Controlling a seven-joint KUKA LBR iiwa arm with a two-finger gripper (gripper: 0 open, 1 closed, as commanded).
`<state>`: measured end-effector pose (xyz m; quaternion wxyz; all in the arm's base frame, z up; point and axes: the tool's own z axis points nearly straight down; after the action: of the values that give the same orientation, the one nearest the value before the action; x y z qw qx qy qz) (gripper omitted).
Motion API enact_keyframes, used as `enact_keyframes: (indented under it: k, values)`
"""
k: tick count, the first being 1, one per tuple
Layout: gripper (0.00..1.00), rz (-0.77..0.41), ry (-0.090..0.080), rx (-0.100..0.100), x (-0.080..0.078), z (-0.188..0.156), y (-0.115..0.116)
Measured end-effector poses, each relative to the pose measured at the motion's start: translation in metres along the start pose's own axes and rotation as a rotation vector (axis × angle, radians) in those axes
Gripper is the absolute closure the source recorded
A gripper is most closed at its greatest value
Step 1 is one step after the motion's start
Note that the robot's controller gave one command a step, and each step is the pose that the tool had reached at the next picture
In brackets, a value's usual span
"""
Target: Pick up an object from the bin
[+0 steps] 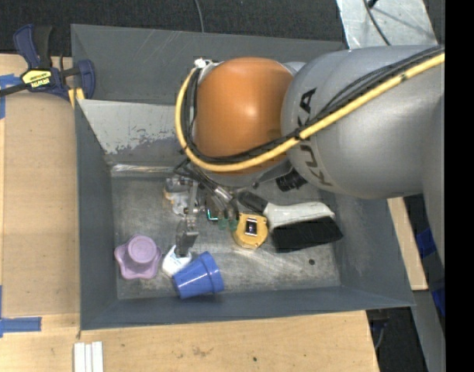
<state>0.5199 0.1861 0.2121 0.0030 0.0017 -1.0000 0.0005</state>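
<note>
My gripper (188,235) reaches down from under the arm's orange cover into the middle of the bin. Its tip is just above a small white thing (172,264) on the bin floor. A blue cup (198,276) lies on its side against that white thing, at the front of the bin. A purple flower-shaped cup (138,256) stands to the left of both. A yellow tape measure (250,230) lies just right of the gripper.
A brush with a white handle and black bristles (305,228) lies to the right of the tape measure. The arm and its orange cover hang over the back and right of the bin. The bin's sloped walls rise close on all sides.
</note>
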Motion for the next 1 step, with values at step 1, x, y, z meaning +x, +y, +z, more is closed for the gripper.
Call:
enact_keyframes:
  k: [1]
  values:
    - [0.0,0.001,-0.002,-0.001,-0.0002,-0.002,-0.0003]
